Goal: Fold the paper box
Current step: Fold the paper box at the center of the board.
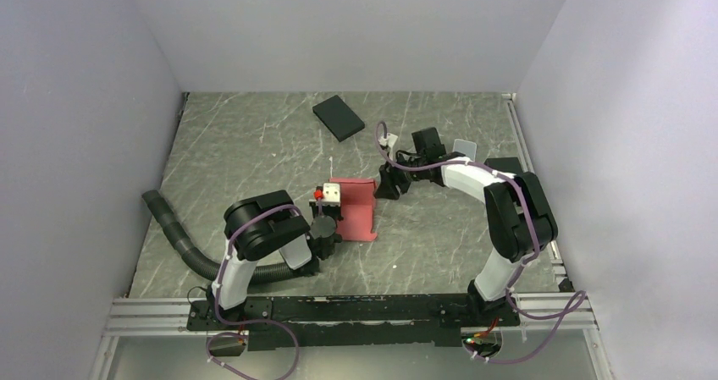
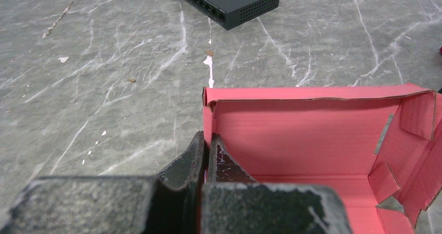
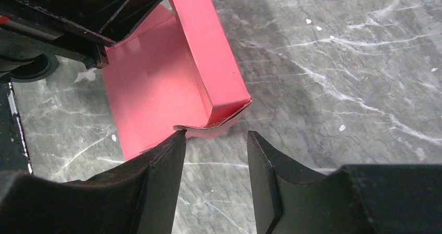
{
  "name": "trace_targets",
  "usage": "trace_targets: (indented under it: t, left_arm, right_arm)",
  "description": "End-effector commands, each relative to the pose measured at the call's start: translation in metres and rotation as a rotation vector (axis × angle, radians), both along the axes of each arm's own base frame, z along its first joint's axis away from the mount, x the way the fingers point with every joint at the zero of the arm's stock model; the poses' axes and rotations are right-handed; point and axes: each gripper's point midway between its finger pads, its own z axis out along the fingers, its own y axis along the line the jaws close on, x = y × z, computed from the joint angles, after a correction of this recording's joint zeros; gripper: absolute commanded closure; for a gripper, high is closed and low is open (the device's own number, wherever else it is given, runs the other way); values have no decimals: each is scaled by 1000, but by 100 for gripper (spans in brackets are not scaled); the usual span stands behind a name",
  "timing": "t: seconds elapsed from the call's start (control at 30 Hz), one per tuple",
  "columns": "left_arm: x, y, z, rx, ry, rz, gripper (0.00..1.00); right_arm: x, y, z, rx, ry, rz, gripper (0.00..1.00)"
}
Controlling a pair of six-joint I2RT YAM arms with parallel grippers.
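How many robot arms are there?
2. The left arm stands front left, its left gripper shut on the pink paper box's wall. The right arm reaches in from the right, its right gripper open beside the box's corner. None seem hidden.

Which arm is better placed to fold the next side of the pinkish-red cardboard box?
Right, probably. The right gripper is open and free, just at a raised wall's corner of the pinkish-red cardboard box. The left gripper is shut on another wall, steadying it.
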Motion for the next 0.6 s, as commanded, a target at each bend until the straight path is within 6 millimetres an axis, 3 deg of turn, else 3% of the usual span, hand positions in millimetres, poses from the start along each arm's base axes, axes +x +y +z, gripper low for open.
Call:
trace_targets:
  t: [0.0, 0.57]
  left_arm:
    - [-2, -5, -11, 48, 11, -35, 100]
    - [-3, -7, -13, 44, 15, -51, 100]
  right_arm:
    - [9, 7, 21, 45, -51, 34, 48]
    - [17, 17, -8, -62, -17, -52, 53]
